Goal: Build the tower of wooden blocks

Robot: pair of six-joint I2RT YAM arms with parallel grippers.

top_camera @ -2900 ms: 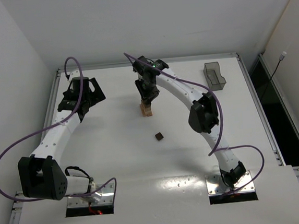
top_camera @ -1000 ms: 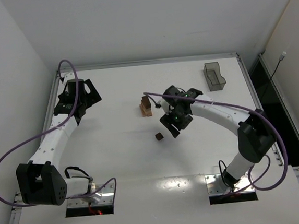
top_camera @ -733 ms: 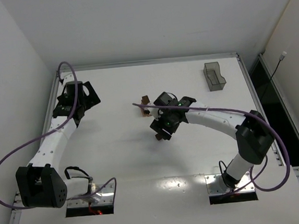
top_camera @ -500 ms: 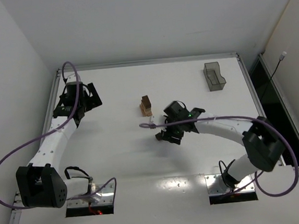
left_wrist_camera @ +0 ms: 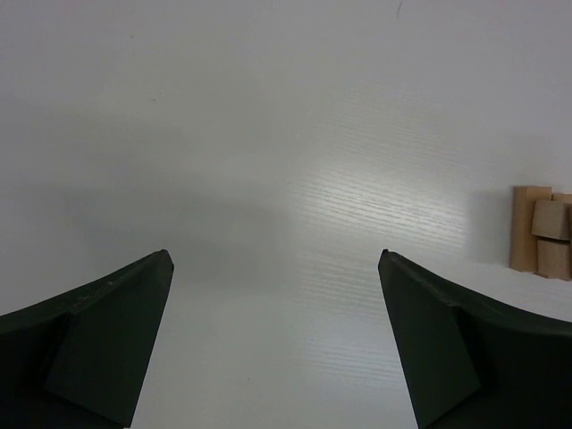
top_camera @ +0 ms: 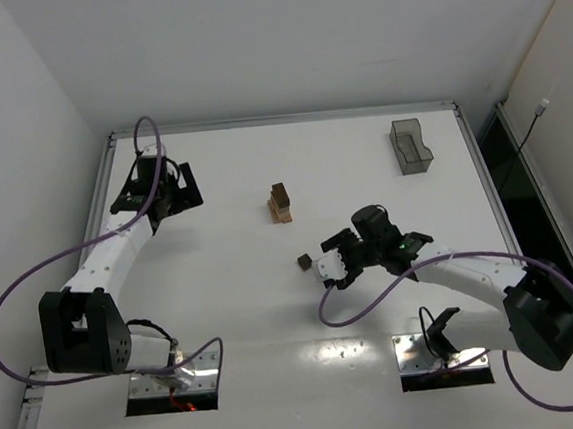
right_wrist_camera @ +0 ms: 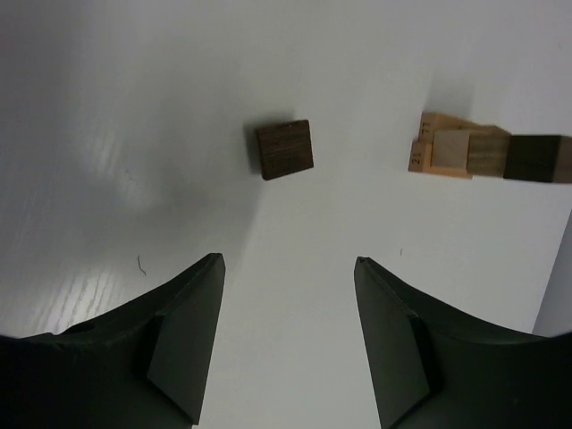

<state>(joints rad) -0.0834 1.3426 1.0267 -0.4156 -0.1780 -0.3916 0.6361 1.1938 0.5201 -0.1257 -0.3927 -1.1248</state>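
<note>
The wood block tower (top_camera: 281, 204) stands at the table's middle back, tan blocks with a dark brown block on top. It also shows in the right wrist view (right_wrist_camera: 487, 157) and at the right edge of the left wrist view (left_wrist_camera: 541, 230). A loose dark brown cube (top_camera: 304, 262) lies on the table in front of it, also in the right wrist view (right_wrist_camera: 283, 149). My right gripper (top_camera: 329, 270) is open and empty, just right of the cube, apart from it. My left gripper (top_camera: 190, 194) is open and empty at the far left.
A clear grey plastic bin (top_camera: 410, 146) stands at the back right. The white table (top_camera: 235, 309) has raised edges along its sides. A purple cable loops from each arm.
My right gripper has left the tower, swung forward and down to the table, and now sits open beside the loose dark cube. The left arm shifted slightly.
</note>
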